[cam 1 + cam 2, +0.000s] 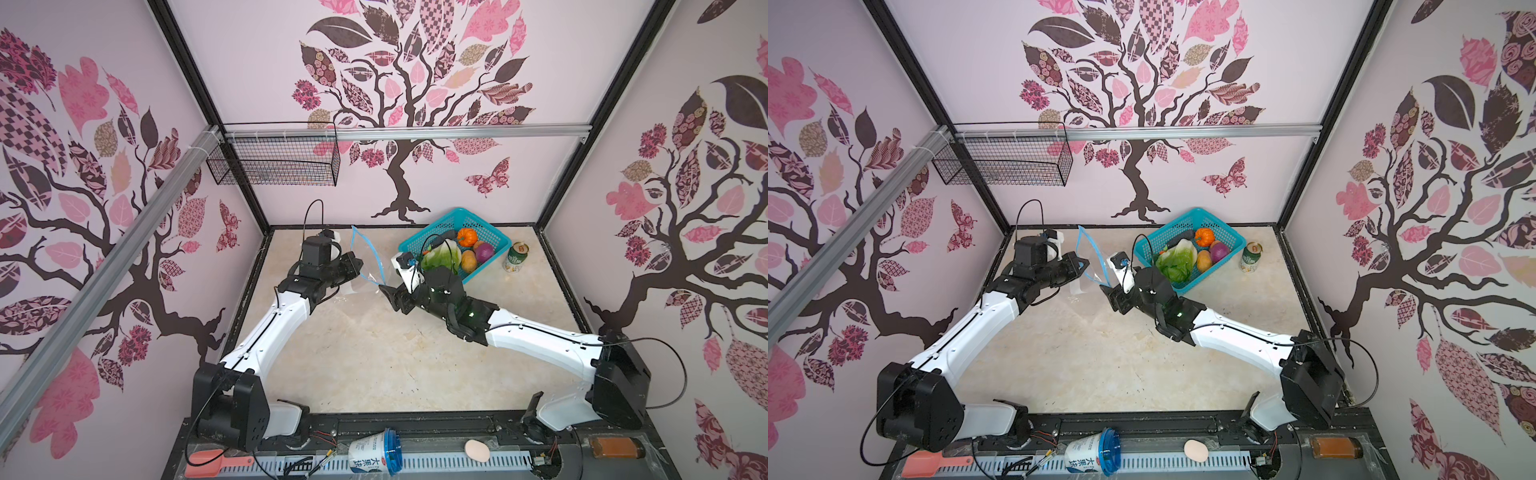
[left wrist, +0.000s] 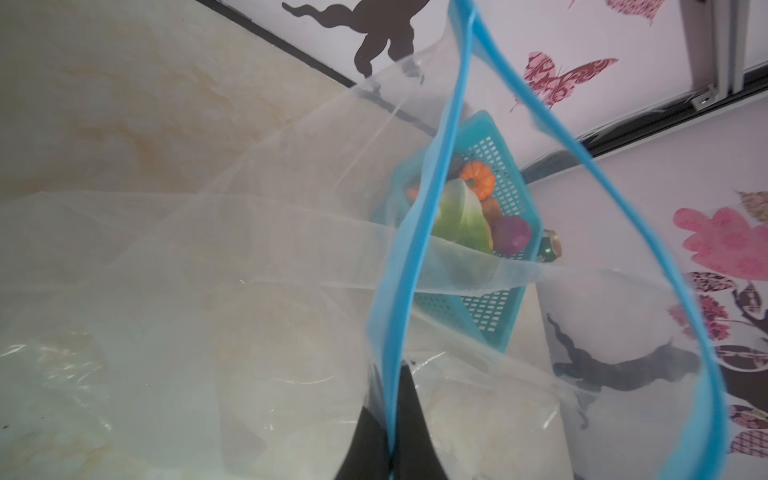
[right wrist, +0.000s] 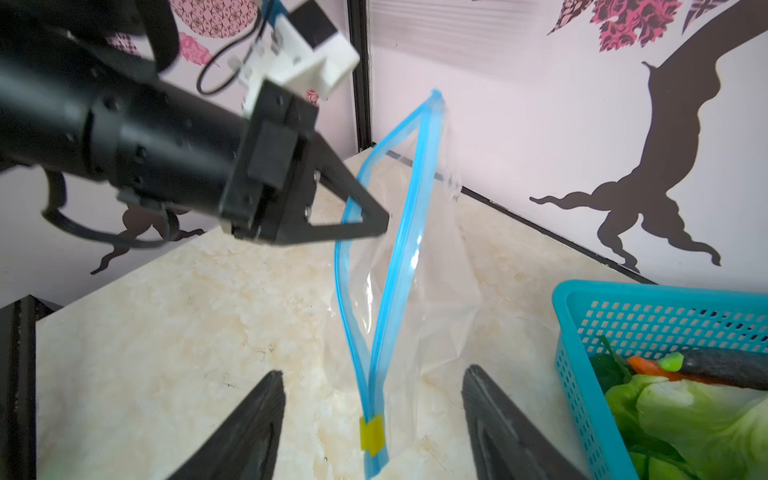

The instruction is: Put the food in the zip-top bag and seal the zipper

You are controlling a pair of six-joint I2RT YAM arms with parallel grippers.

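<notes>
With the left hand (image 3: 376,227) clamped on one zipper (image 3: 399,249) lip and the right hand (image 3: 374,374) spread apart astride the slider (image 3: 371,433), the bag (image 3: 419,299), upright on the bench (image 3: 166,332) near the basket (image 3: 665,320), is best held taut and wide before the food (image 1: 442,257) there is fetched.

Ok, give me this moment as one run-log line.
left gripper: shut on zipper | right gripper: open around yellow slider | zip-top bag: mouth open | food: in teal basket
</notes>
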